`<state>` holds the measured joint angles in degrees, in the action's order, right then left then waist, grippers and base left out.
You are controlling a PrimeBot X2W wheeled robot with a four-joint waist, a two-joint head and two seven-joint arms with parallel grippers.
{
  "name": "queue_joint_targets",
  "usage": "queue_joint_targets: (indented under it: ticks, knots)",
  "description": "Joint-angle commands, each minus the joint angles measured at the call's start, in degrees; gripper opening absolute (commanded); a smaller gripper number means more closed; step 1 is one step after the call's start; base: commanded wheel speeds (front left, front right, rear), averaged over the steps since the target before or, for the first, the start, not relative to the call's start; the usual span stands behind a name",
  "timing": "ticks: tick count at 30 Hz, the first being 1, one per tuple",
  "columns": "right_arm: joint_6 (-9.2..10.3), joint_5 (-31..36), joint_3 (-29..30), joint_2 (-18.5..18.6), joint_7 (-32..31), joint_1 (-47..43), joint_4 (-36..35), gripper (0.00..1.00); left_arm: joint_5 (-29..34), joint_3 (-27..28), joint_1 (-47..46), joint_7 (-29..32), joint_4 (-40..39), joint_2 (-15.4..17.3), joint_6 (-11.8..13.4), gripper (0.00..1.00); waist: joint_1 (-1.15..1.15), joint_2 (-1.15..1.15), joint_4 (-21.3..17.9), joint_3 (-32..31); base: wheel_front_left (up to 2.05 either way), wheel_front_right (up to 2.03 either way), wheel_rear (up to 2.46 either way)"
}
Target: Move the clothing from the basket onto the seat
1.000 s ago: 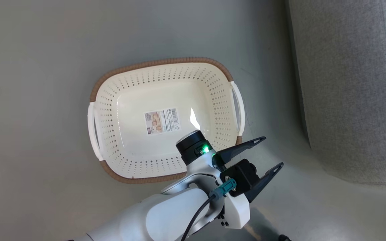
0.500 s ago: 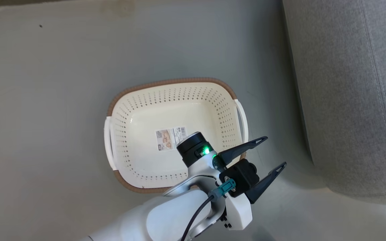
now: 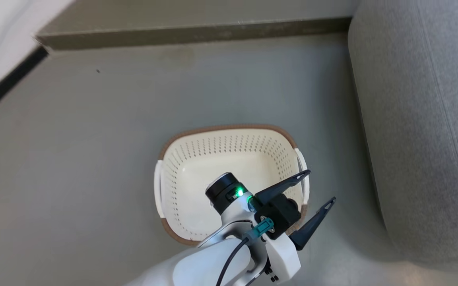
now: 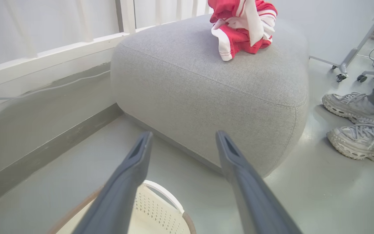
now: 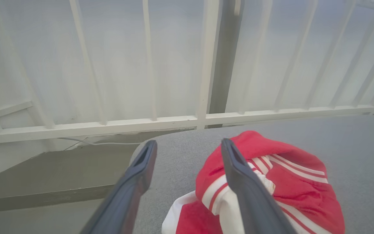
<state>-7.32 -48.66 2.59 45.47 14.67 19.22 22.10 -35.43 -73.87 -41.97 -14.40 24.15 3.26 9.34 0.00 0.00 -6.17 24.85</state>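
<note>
Clothing (image 4: 239,35) on seat (image 4: 206,84), basket (image 3: 229,149) apparently beside

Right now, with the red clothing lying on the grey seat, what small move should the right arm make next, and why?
Probably lift the right gripper straight up, clear of the clothing. Its jaws stand open, the clothing lies bunched on the seat, and the basket looks empty, so the task seems done; a sideways pull might snag the fabric.
</note>
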Motion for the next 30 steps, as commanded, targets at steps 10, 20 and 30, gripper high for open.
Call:
queue_joint_targets:
  ticks: [10, 20, 30]
  knots:
    - [-0.17, 3.63, -5.56, 0.15, 0.33, -7.47, -8.4, 1.0, 0.61, 9.98, 7.79, -0.59, 1.98, -0.38, -1.99, 1.0, 0.0, 0.0, 4.82, -10.9, 0.0, 0.0, 0.0]
    - [-0.17, 7.36, -10.76, -4.03, 0.33, -11.05, -12.62, 1.0, 4.74, 27.11, 18.57, -0.6, 1.84, 3.55, -3.55, 1.0, 0.0, 0.0, 7.14, -18.26, 0.0, 0.0, 0.0]
    - [-0.17, 10.16, -14.65, -8.36, 0.33, -14.34, -14.73, 1.0, 9.04, 41.56, 29.87, -0.6, -2.91, 9.38, -5.18, 1.0, 0.0, 0.0, 7.99, -24.34, 0.0, 0.0, 0.0]
